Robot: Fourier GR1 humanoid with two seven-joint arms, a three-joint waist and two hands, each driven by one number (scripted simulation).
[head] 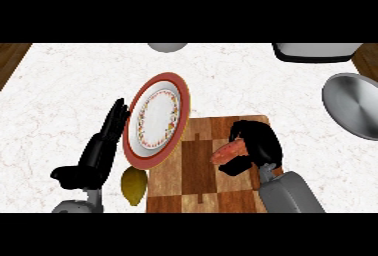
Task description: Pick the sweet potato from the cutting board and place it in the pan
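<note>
A reddish-orange sweet potato [226,151] lies over the wooden cutting board [199,175], near its right side. My right hand [255,142] is curled round it, thumb below and fingers above, hiding its right end. I cannot tell whether the potato still touches the board. The grey metal pan [353,104] sits at the counter's right edge, cut off by the view. My left hand [100,147] rests open at the left, fingers straight and pointing away, beside the plate.
A white plate with a red rim [155,120] overlaps the board's upper left corner. A yellow lemon [133,185] lies left of the board. A dark-rimmed white container [314,51] stands at the back right, and a grey round object [167,47] at the back.
</note>
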